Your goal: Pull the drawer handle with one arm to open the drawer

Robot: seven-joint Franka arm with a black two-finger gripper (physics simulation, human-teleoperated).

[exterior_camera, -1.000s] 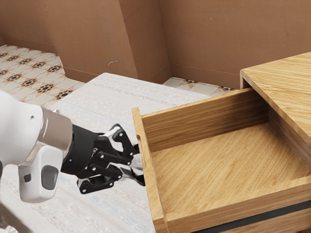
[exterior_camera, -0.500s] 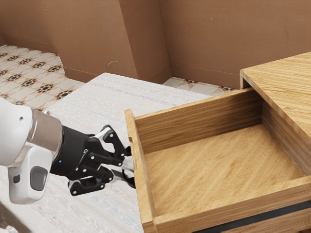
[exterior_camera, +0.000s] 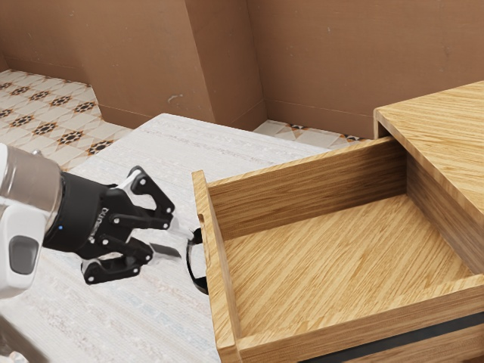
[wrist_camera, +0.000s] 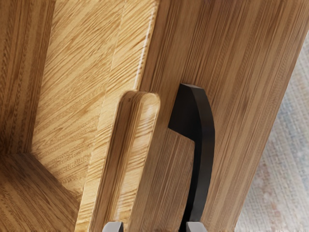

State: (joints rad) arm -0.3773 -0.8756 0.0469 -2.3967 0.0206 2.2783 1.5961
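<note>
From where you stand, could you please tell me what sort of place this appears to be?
Probably a room in a home, in simulation: a wooden cabinet with its drawer pulled open, patterned floor tiles, and plain brown walls.

Only the claw carries lettering, small and hard to read: no text, label, brand, number or sign stands on the drawer (exterior_camera: 325,249), its handle (exterior_camera: 195,266) or the tiled floor (exterior_camera: 45,113), whose tiles carry only a repeating ornament.
</note>
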